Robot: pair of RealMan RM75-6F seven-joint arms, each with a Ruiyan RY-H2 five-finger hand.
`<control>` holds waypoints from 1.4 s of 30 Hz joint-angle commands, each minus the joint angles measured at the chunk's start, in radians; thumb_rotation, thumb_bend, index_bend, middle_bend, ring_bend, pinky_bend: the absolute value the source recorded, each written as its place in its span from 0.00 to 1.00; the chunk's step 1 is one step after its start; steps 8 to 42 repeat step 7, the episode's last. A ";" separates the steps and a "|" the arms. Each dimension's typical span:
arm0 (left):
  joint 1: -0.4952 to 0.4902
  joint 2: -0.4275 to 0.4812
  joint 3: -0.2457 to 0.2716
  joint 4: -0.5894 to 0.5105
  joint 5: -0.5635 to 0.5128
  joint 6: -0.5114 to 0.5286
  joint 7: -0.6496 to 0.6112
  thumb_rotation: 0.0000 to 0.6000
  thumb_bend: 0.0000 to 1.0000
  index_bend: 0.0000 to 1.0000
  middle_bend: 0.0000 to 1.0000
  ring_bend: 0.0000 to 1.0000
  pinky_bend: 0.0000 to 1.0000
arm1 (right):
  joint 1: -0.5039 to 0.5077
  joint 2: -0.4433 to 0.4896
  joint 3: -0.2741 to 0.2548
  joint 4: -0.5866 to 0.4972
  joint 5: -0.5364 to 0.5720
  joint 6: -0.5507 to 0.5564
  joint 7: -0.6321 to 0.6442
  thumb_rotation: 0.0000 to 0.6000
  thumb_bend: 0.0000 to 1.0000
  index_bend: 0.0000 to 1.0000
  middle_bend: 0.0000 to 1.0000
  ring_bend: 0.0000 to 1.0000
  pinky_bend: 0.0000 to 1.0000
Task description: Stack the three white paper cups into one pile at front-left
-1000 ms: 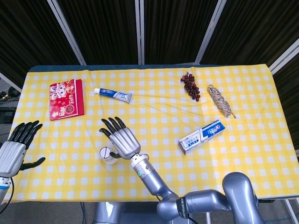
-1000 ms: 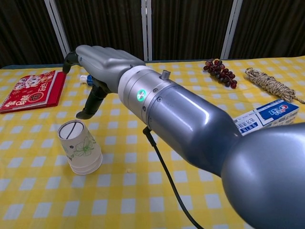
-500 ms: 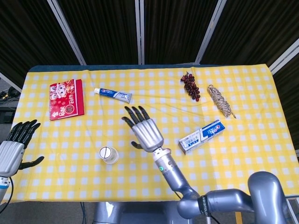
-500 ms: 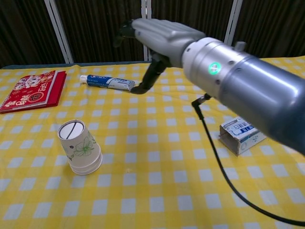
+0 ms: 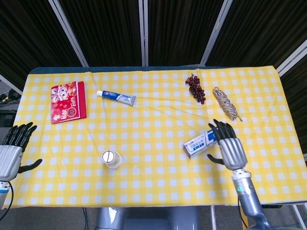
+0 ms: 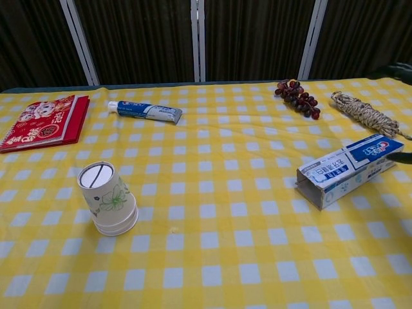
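Now that the right hand (image 5: pixel 226 145) has pulled off the cup stack (image 5: pixel 111 159) and swung all the way across to the right side of the tabletop (image 5: pixel 158 182), the stack stands on its own at front-left, upside down, base disc up, nothing touching it. A second ago that hand was right over the stack, half a second ago it was mid-table, and now it hovers just beside the toothpaste box (image 5: pixel 207 140), fingers spread, holding nothing. In the chest view the arm is gone from the frame, leaving only a dark sliver at the right edge by the box, and the stack (image 6: pixel 107 198) sits unchanged in position with layered rims visible at the bottom. I judge that as nested cups, though the exact count can't be read from either view. No loose cup shows anywhere else on the cloth, so the stacking looks done and this reads as a retreat. The left hand (image 5: pixel 11 152) hangs off the left edge of the tabletop, fingers apart, empty, near the stack's side but not over it. Stack to right hand: well apart, a little under half the table width between them. Stack to left hand: closer, still clear. Red booklet (image 5: pixel 68 101), toothpaste tube (image 5: pixel 116 97), grapes (image 5: pixel 195 88) and rope bundle (image 5: pixel 226 104) lie along the back, all well away from the stack
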 commanded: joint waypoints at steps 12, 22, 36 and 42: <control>0.028 -0.026 0.010 0.028 0.005 0.034 0.013 1.00 0.15 0.00 0.00 0.00 0.00 | -0.168 0.060 -0.071 0.137 -0.116 0.115 0.163 1.00 0.06 0.08 0.00 0.00 0.00; 0.028 -0.026 0.010 0.028 0.005 0.034 0.013 1.00 0.15 0.00 0.00 0.00 0.00 | -0.168 0.060 -0.071 0.137 -0.116 0.115 0.163 1.00 0.06 0.08 0.00 0.00 0.00; 0.028 -0.026 0.010 0.028 0.005 0.034 0.013 1.00 0.15 0.00 0.00 0.00 0.00 | -0.168 0.060 -0.071 0.137 -0.116 0.115 0.163 1.00 0.06 0.08 0.00 0.00 0.00; 0.028 -0.026 0.010 0.028 0.005 0.034 0.013 1.00 0.15 0.00 0.00 0.00 0.00 | -0.168 0.060 -0.071 0.137 -0.116 0.115 0.163 1.00 0.06 0.08 0.00 0.00 0.00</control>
